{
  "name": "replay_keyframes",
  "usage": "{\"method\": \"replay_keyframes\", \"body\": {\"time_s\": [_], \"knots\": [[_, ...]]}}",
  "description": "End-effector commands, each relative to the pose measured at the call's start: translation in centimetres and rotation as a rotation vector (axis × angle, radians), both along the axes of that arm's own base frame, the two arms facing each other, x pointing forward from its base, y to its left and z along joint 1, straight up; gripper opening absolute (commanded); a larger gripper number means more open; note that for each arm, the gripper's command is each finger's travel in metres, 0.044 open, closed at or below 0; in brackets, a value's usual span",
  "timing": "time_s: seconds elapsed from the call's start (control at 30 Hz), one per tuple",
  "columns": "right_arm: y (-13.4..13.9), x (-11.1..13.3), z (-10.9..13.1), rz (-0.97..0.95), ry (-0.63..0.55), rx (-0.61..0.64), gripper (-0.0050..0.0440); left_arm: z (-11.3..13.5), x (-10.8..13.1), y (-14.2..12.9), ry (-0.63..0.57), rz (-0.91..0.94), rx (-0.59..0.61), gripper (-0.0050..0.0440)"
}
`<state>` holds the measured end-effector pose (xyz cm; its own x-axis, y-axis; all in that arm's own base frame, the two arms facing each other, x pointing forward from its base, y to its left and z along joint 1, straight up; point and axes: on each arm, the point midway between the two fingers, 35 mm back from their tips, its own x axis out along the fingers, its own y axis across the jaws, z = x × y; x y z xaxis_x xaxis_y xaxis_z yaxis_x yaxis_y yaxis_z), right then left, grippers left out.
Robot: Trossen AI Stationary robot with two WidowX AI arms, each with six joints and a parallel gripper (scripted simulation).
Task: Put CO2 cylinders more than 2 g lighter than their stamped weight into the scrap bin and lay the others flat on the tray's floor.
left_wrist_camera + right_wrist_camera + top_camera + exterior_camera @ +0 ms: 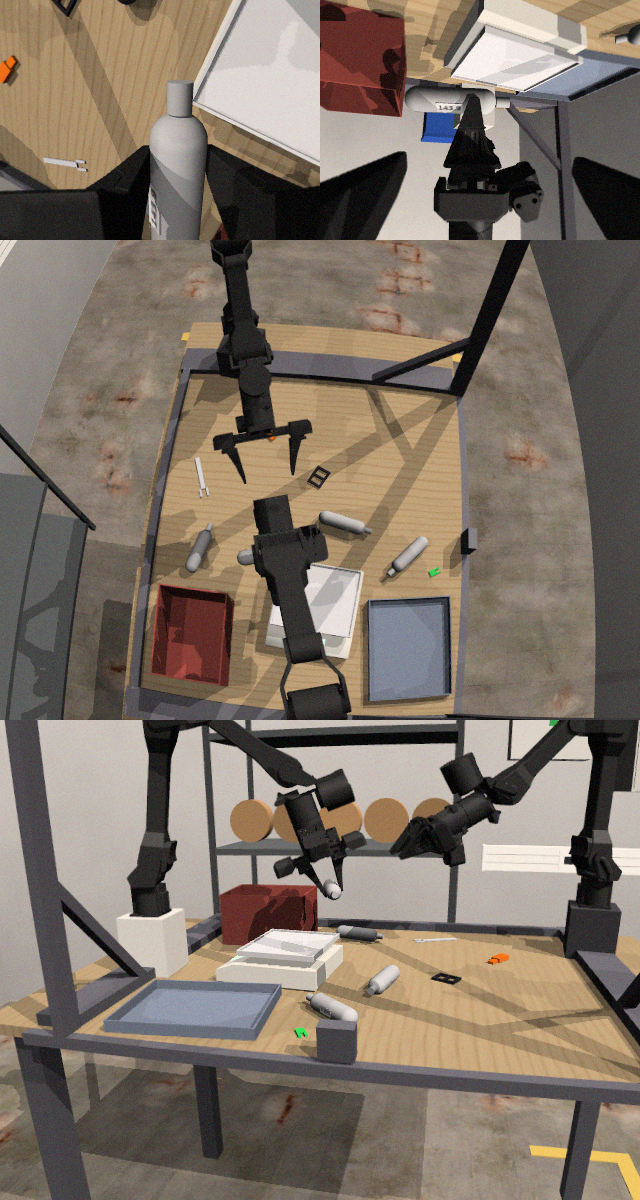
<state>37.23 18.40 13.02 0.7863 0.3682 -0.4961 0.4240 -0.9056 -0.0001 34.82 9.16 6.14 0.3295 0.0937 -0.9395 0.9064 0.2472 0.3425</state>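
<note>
My left gripper [332, 884] [176, 152] is shut on a light grey cylinder [245, 557] [333, 891] [179, 132] [422, 99], held level in the air beside the scale [338, 596] [330, 962] [520, 57]. Its label reads about 143.9 in the right wrist view; the last digit is partly covered. My right gripper [268, 477] [397, 852] is open and empty, high over the table. A grey cylinder [199, 548] [357, 933] lies behind the bin. Two light cylinders, one [341, 522] [384, 979] mid-table and one [409, 554] [330, 1007] near the tray, lie flat. The scale's display is mostly hidden.
The red scrap bin [229, 637] [242, 916] and the blue tray [408, 648] [191, 1006] flank the scale; neither shows a cylinder. A white fork-like tool [200, 476], black frame [312, 481], orange piece [498, 958] and green clip [434, 572] lie about. A dark post [468, 541] stands at one edge.
</note>
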Motion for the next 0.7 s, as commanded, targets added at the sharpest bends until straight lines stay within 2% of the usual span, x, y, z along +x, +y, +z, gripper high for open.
{"method": "replay_keyframes", "body": {"time_s": [0.0,0.33,0.67], "knots": [[0.0,-0.3,0.6,0.001,-0.014,0.007,0.0440,0.8,0.4,0.1,-0.024,-0.001,0.007,-0.0050],[0.2,0.1,0.7,0.001,-0.015,0.008,0.0440,0.8,0.4,0.1,-0.024,-0.001,0.007,-0.0050],[2.0,4.3,0.3,0.001,-0.022,0.010,0.0440,0.8,0.4,0.1,-0.024,-0.001,0.007,-0.0050]]}}
